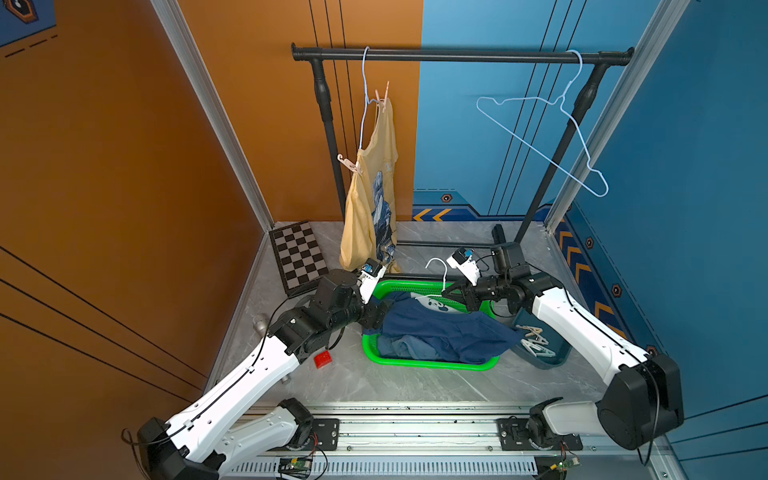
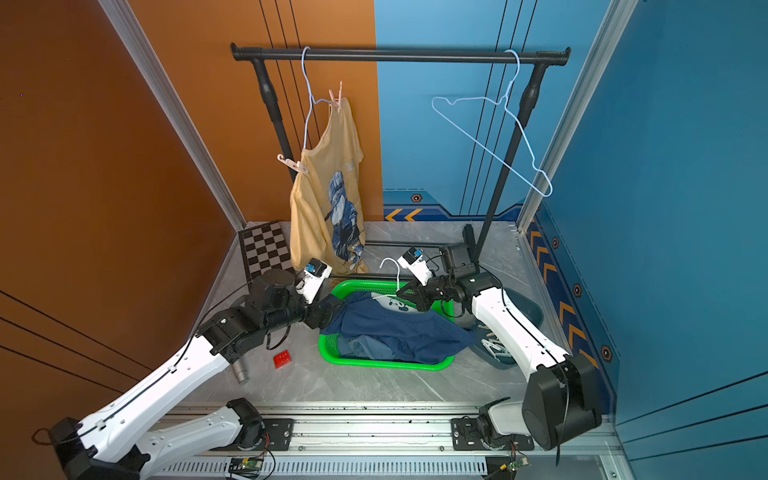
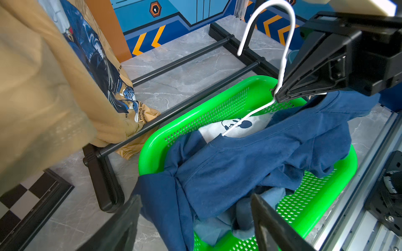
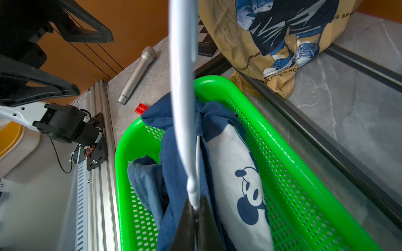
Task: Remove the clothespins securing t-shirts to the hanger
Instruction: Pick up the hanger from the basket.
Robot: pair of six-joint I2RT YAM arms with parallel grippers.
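Observation:
A pale yellow t-shirt (image 1: 372,195) hangs on a light-blue hanger (image 1: 365,95) at the rack's left end. Two pink clothespins hold it, one at the top (image 1: 385,96) and one lower on the shoulder (image 1: 349,163). A navy t-shirt (image 1: 440,328) on a white hanger (image 1: 441,270) lies in the green basket (image 1: 432,366), over a slate blue t-shirt (image 3: 217,226). My right gripper (image 4: 195,208) is shut on the white hanger's neck. My left gripper (image 3: 194,198) stands open over the navy shirt at the basket's left end, holding nothing.
Several loose clothespins (image 1: 536,338) lie in a dark blue bin (image 1: 555,362) right of the basket. An empty light-blue hanger (image 1: 540,141) hangs at the rack's right end. A chessboard (image 1: 299,253), red brick (image 1: 323,358) and microphone (image 4: 137,73) lie at the left.

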